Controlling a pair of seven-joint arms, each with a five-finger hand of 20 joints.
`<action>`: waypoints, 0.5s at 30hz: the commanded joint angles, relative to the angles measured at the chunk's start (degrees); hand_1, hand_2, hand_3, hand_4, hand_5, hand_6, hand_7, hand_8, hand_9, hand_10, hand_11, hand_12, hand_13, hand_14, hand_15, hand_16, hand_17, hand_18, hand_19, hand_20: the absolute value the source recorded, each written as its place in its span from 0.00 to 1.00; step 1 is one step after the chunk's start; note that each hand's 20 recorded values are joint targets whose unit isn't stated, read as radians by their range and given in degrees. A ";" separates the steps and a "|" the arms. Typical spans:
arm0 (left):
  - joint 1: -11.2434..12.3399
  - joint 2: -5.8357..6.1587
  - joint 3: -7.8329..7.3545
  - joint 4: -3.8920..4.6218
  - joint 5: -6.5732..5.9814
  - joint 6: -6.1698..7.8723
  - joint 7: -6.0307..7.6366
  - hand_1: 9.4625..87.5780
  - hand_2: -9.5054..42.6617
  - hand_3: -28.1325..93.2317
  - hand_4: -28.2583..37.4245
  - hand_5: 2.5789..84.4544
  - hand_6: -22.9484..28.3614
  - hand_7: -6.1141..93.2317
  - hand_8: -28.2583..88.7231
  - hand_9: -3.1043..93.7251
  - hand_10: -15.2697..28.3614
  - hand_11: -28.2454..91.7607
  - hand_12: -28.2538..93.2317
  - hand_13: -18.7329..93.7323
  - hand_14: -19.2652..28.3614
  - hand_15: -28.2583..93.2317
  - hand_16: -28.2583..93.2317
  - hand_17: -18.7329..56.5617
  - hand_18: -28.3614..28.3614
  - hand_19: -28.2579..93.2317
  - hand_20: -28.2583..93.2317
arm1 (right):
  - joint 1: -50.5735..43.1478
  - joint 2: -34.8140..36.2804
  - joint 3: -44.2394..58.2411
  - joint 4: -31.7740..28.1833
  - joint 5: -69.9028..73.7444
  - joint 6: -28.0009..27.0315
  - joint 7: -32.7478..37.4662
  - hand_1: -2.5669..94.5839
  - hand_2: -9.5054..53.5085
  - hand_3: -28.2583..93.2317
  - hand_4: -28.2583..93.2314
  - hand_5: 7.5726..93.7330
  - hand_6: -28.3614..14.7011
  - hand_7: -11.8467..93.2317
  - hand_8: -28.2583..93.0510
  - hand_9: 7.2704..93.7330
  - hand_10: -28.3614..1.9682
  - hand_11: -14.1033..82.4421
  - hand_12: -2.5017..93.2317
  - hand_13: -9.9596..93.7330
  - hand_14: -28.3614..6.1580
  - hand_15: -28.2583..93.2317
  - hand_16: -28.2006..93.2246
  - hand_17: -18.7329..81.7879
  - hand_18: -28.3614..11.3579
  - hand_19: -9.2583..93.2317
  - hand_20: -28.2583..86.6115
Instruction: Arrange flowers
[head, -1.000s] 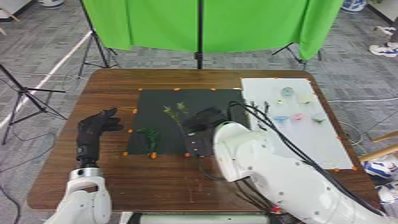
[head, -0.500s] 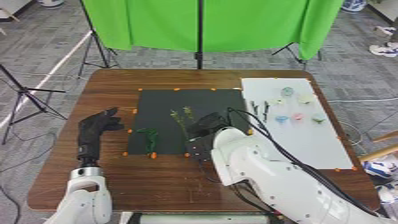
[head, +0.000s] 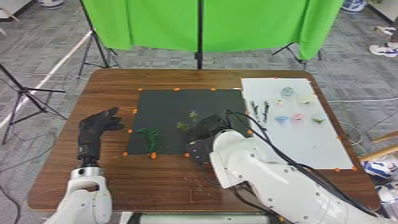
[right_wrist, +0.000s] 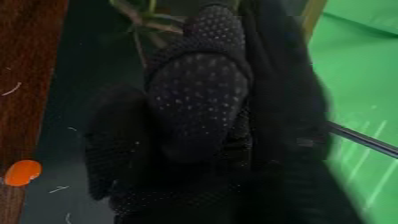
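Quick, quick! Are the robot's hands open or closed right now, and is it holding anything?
Left hand: open and holding nothing.
Right hand: closed, pinching a green sprig.

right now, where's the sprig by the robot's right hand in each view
Head view: sprig near the middle, over the dark mat, just left of the right hand.
Right wrist view: sprig close by that hand's fingertips.
Shared landmark: the dark mat.
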 joint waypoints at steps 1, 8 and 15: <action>0.91 -0.98 0.67 0.81 0.28 -0.10 -0.31 0.27 0.22 0.71 0.13 0.74 0.60 0.15 0.20 0.70 0.73 0.43 0.35 0.71 0.84 0.56 0.21 0.50 0.92 0.74 0.40 | 0.05 -0.48 -0.13 0.22 1.07 0.42 -0.67 0.92 0.00 0.00 0.51 0.64 0.57 0.64 0.36 1.00 0.61 0.45 0.29 1.00 0.82 0.69 0.35 0.95 0.58 0.80 0.67; 0.94 -1.10 0.68 0.83 0.20 -0.14 -0.21 0.27 0.22 0.71 0.13 0.74 0.60 0.15 0.20 0.70 0.73 0.43 0.35 0.71 0.84 0.56 0.21 0.50 0.92 0.74 0.41 | -0.06 -0.19 -0.23 -0.10 2.80 -1.99 -1.89 0.91 0.00 0.00 0.51 0.64 0.56 0.64 0.36 0.98 0.59 0.46 0.27 1.00 0.81 0.68 0.35 0.95 0.58 0.80 0.67; 0.59 -1.18 0.79 1.02 0.30 -0.24 -0.25 0.28 0.22 0.71 0.13 0.74 0.60 0.15 0.20 0.69 0.73 0.43 0.35 0.71 0.84 0.56 0.21 0.50 0.92 0.74 0.41 | 0.24 0.08 0.59 0.43 5.34 -9.71 -3.95 0.85 0.00 0.00 0.54 0.63 0.55 0.61 0.35 0.96 0.58 0.48 0.24 1.00 0.80 0.66 0.36 0.93 0.58 0.81 0.66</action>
